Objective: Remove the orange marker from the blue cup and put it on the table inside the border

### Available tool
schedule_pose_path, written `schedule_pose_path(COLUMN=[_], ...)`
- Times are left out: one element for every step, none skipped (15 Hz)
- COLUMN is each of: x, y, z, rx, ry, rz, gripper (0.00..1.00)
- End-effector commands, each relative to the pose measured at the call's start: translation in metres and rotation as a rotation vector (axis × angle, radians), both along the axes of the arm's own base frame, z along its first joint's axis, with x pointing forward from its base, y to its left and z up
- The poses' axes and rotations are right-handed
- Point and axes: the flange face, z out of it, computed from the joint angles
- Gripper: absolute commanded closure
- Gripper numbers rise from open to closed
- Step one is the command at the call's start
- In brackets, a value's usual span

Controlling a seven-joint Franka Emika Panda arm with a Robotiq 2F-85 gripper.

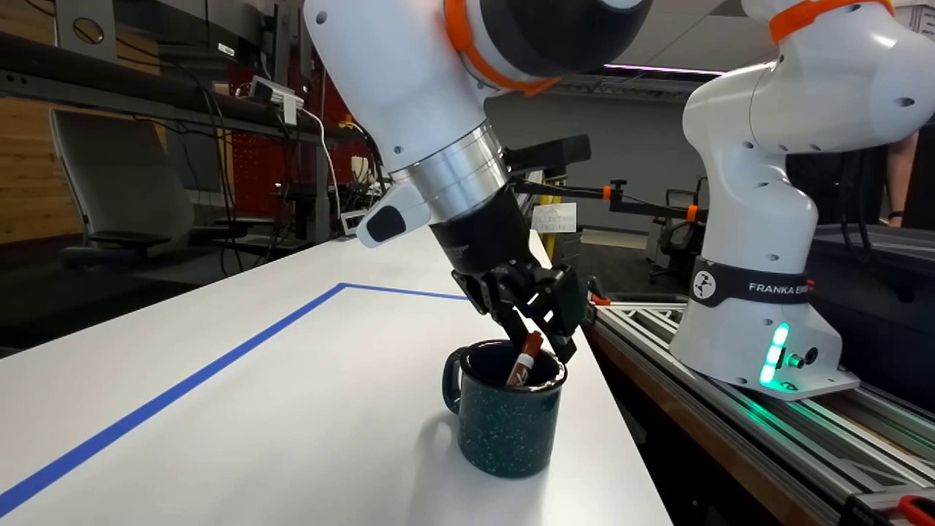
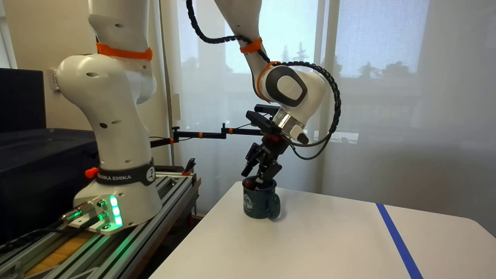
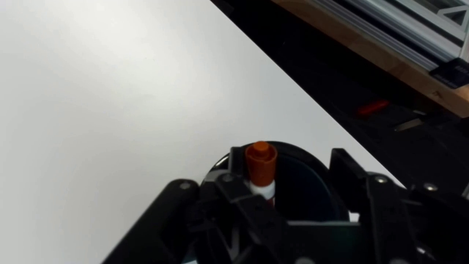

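By the table's (image 1: 314, 409) robot-side edge, the gripper (image 3: 288, 158) was spread, probably to receive the marker (image 1: 524, 362) tilted in the cup (image 1: 508, 431).

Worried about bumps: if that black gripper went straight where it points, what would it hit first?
Probably the dark green speckled mug, at its rim or inner wall, unless the gripper brushes the orange-capped marker first; depth is unclear.

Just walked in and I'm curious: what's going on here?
A robot arm has its open tool at the mouth of the mug. The marker leans in the mug, its top between the parted jaws, not gripped yet. The mug stands upright on the table, which has a blue border.
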Motion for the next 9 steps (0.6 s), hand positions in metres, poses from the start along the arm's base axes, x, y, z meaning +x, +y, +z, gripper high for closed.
schedule_pose_path(x=[-0.0032,-0.0031,-0.003,-0.0029,-0.0028,-0.0028,-0.0026,-0.0026,-0.0026], y=[0.0,0.0003,0.0006,0.0006,0.0006,0.0005,0.0004,0.0004,0.0003], z=[0.0036,0.0037,0.0039,0.0041,0.0043,0.0045,0.0045,0.0044,0.0045], rx=[-0.003,-0.002,-0.003,-0.004,-0.003,-0.003,-0.002,-0.002,-0.002], ry=[-0.015,-0.016,-0.015,-0.016,-0.017,-0.017,-0.018,-0.018,-0.018], rz=[-0.008,-0.007,-0.007,-0.006,-0.006,-0.008,-0.008,-0.008,-0.008], gripper=[0.39,0.43,0.43,0.49,0.59,0.6,0.78,0.86,0.93])
